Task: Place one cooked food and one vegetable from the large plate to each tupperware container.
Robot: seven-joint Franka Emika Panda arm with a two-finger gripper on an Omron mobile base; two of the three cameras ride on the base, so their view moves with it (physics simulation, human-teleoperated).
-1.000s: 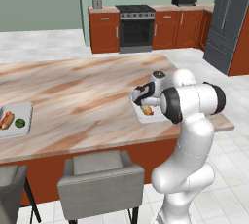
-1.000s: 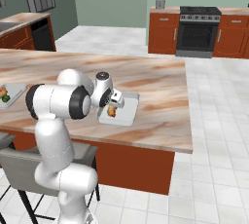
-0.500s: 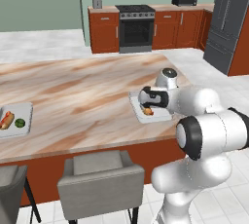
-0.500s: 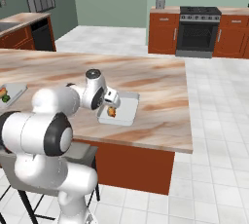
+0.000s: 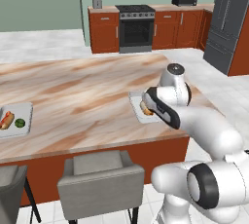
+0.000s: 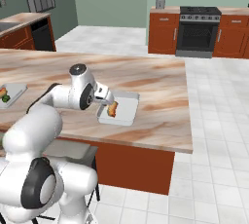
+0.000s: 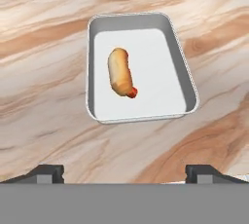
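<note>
a: starting nearest, we see the gripper (image 7: 124, 172) at the bottom edge of the hand view, its two dark fingertips (image 7: 46, 172) far apart at the lower left and lower right, nothing between them.

b: just beyond, in the middle of that frame, we have a tupperware container (image 7: 181, 69) on the marble counter (image 7: 44, 47), with a hot dog (image 7: 120, 72) lying lengthwise on its floor, left of centre. it touches neither side wall.

a: in the left base view the same container (image 5: 134, 102) sits right of centre, partly behind the arm (image 5: 168, 103). in the right base view it is at centre (image 6: 125, 112), the hot dog (image 6: 113, 110) at its left end.

b: farther off, at the left edge of the left base view, we see a second container (image 5: 25, 118) holding a hot dog and something round and green (image 5: 19, 123).

a: at the top, a stove (image 5: 135, 27) between red-brown cabinets (image 5: 103, 30).
</note>
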